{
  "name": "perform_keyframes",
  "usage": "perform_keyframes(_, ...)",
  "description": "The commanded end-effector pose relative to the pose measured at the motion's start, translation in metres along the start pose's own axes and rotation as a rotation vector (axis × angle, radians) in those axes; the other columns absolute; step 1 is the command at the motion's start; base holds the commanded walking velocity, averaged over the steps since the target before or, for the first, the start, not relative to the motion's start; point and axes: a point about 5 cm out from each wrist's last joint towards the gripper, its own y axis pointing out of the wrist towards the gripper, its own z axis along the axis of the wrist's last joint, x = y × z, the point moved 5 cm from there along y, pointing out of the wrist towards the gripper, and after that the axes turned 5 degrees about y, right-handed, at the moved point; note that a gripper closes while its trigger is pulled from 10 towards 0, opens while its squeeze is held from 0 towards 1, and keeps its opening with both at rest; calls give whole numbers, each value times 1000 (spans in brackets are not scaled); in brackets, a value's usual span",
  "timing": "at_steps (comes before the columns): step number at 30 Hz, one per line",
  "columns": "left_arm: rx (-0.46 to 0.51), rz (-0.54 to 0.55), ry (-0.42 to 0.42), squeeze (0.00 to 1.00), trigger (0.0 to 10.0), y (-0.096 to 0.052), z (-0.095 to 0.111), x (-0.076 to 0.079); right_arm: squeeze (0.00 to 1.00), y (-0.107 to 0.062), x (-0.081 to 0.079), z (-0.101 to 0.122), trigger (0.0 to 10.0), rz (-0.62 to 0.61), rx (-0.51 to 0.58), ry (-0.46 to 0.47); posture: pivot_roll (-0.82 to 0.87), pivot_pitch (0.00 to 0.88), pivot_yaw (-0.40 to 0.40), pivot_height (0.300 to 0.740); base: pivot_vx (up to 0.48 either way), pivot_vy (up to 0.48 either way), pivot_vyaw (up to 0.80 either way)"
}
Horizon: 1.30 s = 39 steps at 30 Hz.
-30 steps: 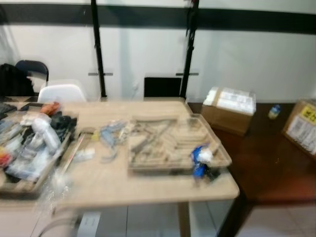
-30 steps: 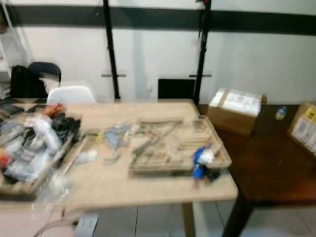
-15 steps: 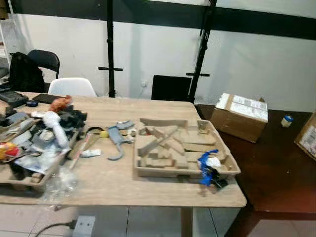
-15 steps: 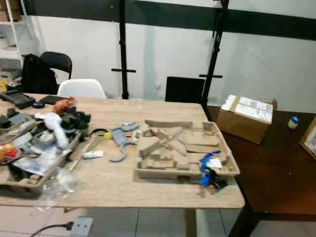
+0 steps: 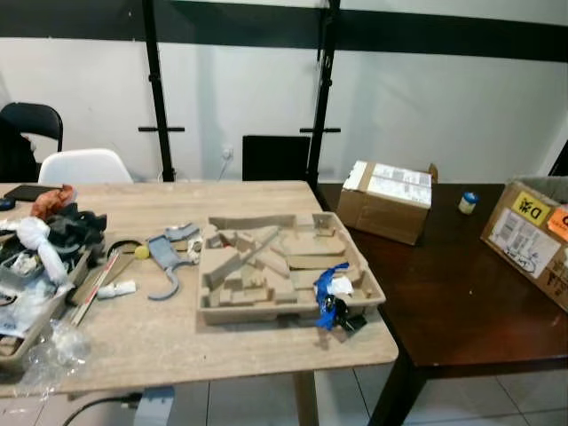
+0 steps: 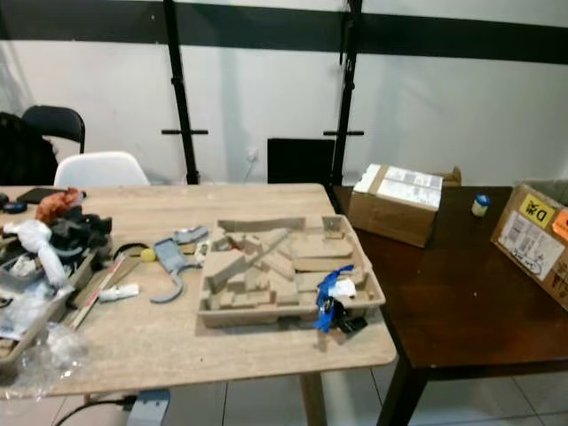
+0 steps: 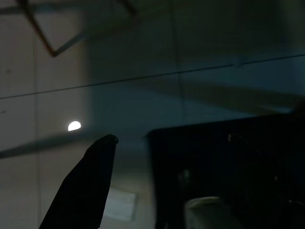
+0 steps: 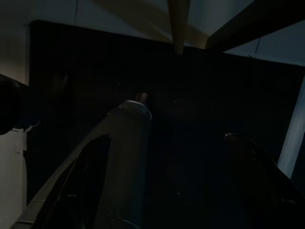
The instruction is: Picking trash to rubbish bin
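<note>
In the left eye view, the whole picture has shifted leftward against the picture half a second earlier and is sharper than a second ago: the camera has turned to the right, and the objects themselves have not moved. The light wooden table (image 5: 222, 328) now sits left of centre, and the dark brown table (image 5: 453, 302) with its cardboard box (image 5: 386, 200) and a second labelled box (image 5: 532, 235) takes more of the frame. The likely trash is the blue-and-white crumpled wrapper (image 5: 333, 297) at the near right corner of the moulded pulp tray (image 5: 284, 266); clear plastic film (image 5: 49, 351) lies at the near left edge, partly cut off. No rubbish bin can be made out, so the turn reads as a search step, with pickup not yet begun. The right eye view shows the same layout; the cluttered tray (image 6: 35, 266) at far left is cropped. In the left wrist view, dark, one finger (image 7: 86, 186) of the left gripper hangs over tiled floor; its jaw state cannot be told. In the right wrist view, very dark, the right gripper (image 8: 183, 157) hangs idle with its jaws apart and nothing between them.
</note>
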Motion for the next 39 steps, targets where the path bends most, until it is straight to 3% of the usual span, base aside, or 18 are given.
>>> perform_keyframes(1, -68, -9, 138, 0, 10000, -3, -11, -14, 0, 0, 2, 10, 10000, 13, 29, 24, 112, 0, -29, 740, 0, 0, 0)
perform_keyframes(4, -104, -75, 325, 0, 10000, -5, -17, -17, 0, -1, 3, 19, 10000, 44, 46, 11, 112, 0, -34, 740, 0, 0, 0)
perform_keyframes(7, -82, -267, 628, 0, 10000, -12, -15, -7, 0, -3, 7, 28, 10000, 79, 62, -30, 111, 0, -43, 740, 0, 0, 0)
perform_keyframes(8, -81, -318, 690, 0, 10000, -16, -11, -8, 0, -4, 8, 32, 10000, 98, 68, -47, 111, 0, -44, 740, 0, 0, 0)
perform_keyframes(12, -64, -383, 742, 0, 10000, -27, 4, -10, 0, -6, 11, 39, 10000, 132, 77, -89, 112, 0, -49, 740, 0, 0, 0)
perform_keyframes(15, 0, -485, 733, 0, 10000, -50, 27, -3, 0, -9, 8, 47, 10000, 204, 90, -159, 109, 0, -51, 740, 0, 0, 0)
perform_keyframes(16, 0, -485, 733, 0, 10000, -50, 27, -3, 0, -9, 8, 47, 10000, 204, 90, -159, 109, 0, -51, 740, 0, 0, 0)
perform_keyframes(20, 32, -629, 728, 0, 10000, -84, 37, 2, 0, -13, 4, 50, 10000, 286, 95, -223, 104, 0, -61, 740, 0, 0, 0)
perform_keyframes(21, 32, -629, 728, 0, 10000, -84, 37, 2, 0, -13, 4, 50, 10000, 286, 95, -223, 104, 0, -61, 740, 0, 0, 0)
perform_keyframes(23, 31, -728, 719, 0, 10000, -111, 40, 5, 0, -13, 3, 42, 10000, 312, 68, -248, 106, 0, -63, 740, 0, 0, 0)
perform_keyframes(26, 49, -766, 717, 0, 10000, -123, 44, 7, 0, -14, 3, 38, 10000, 318, 56, -259, 106, 0, -63, 740, 0, 0, 0)
perform_keyframes(29, 139, -850, 654, 0, 10000, -147, 61, 15, 0, -13, 1, 28, 10000, 322, 34, -269, 108, 0, -64, 740, 0, 0, 0)
perform_keyframes(31, 185, -857, 602, 0, 10000, -152, 73, 16, 0, -13, 1, 25, 10000, 321, 28, -268, 107, 0, -67, 740, 0, 0, 0)
perform_keyframes(32, 263, -857, 535, 0, 10000, -157, 91, 14, 0, -13, 1, 22, 10000, 324, 24, -266, 108, 0, -67, 740, 0, 0, 0)
perform_keyframes(33, 263, -857, 535, 0, 10000, -157, 91, 14, 0, -13, 1, 22, 10000, 324, 24, -266, 108, 0, -67, 740, 0, 0, 0)
perform_keyframes(35, 507, -819, 358, 0, 10000, -170, 145, -1, 0, -13, -1, 19, 10000, 334, 18, -264, 108, 0, -67, 740, 0, 0, 0)
perform_keyframes(36, 507, -819, 358, 0, 10000, -170, 145, -1, 0, -13, -1, 19, 10000, 334, 18, -264, 108, 0, -67, 740, 0, 0, 0)
perform_keyframes(39, 816, -783, 184, 0, 10000, -199, 205, -32, 0, -14, -1, 14, 10000, 339, 5, -257, 109, 0, -67, 740, 0, 0, 0)
